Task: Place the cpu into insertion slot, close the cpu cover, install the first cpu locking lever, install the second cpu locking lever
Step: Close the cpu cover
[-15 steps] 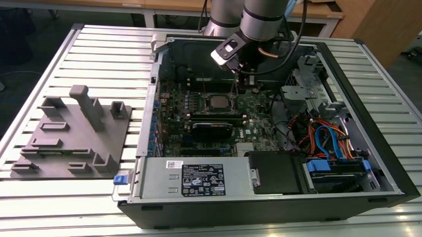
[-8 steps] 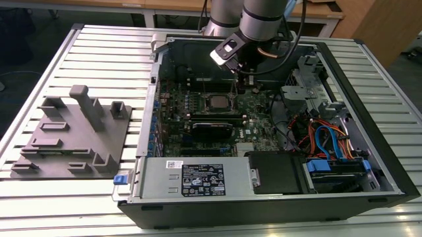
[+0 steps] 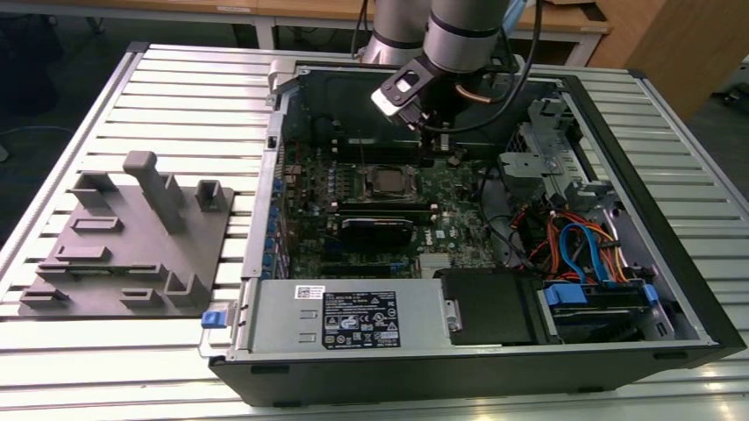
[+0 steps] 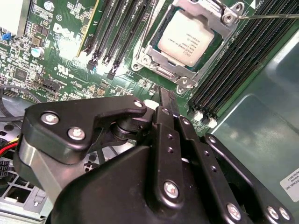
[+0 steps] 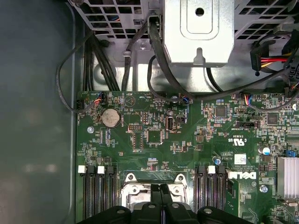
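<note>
The claw (image 3: pixel 443 145) hangs over the motherboard (image 3: pixel 451 197) in the upper middle of the exterior view, its fingers (image 4: pixel 167 100) pressed together and holding nothing. Just below and left of it there, the cpu (image 4: pixel 187 38) sits in the insertion slot (image 4: pixel 183 82), with the cpu cover (image 4: pixel 150 52) lying flat around it.

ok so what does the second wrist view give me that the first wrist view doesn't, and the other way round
Second wrist view: the cpu lying flat with the cpu cover down around it, and a thin lever rod beside them.
First wrist view: the coin battery, a silver bracket and black cables past the board's edge.
Both: the shut gripper by that cover, the memory slots and the green board.
</note>
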Robot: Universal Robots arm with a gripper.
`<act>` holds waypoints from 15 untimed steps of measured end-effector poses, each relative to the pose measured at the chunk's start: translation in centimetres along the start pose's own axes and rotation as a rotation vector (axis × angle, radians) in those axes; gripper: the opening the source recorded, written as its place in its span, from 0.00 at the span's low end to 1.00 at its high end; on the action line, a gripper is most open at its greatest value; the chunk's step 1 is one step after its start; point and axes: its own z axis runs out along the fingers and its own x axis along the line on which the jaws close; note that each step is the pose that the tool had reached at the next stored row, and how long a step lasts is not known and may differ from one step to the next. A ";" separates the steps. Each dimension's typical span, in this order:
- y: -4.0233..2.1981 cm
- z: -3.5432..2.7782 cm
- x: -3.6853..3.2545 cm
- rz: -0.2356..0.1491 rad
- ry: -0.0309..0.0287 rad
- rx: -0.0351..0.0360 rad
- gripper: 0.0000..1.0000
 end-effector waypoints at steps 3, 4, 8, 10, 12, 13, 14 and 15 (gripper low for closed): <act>-0.05 0.00 0.00 0.000 0.0000 0.0000 0.10; -0.07 0.00 0.00 0.000 0.0000 0.0000 0.10; -0.15 0.00 0.00 0.000 0.0000 0.0000 0.10; -0.18 0.00 0.00 0.000 0.0001 0.0000 0.10; -0.23 0.00 0.00 0.000 0.0000 0.0000 0.10; -0.24 0.00 0.00 0.000 0.0000 0.0000 0.10; -0.25 0.00 0.00 0.000 0.0000 0.0000 0.10; -0.25 0.00 0.00 0.000 0.0000 0.0000 0.10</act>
